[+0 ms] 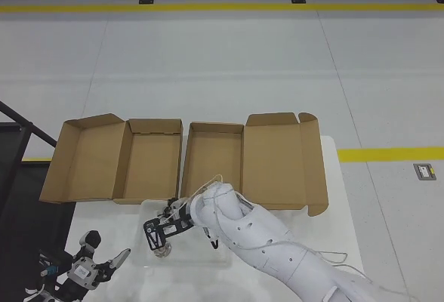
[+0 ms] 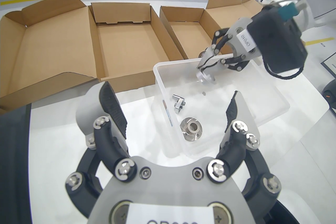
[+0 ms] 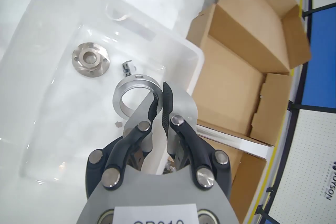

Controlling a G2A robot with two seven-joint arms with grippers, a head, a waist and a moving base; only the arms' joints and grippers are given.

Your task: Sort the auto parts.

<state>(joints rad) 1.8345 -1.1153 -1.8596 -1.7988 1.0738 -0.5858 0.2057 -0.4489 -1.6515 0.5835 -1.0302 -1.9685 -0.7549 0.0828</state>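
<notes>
right gripper [image 3: 159,97] pinches the metal ring [image 3: 136,79] by its rim, holding it over the clear bin [image 3: 199,57].

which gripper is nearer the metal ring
Right. The right gripper grips the metal ring over the clear bin; the left gripper hangs open outside the bin.

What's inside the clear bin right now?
A flanged disc, a small bracket, and a metal ring pinched by the right gripper. The clear bin is partly covered by the right arm in the top view; the wrist views show inside it.
</notes>
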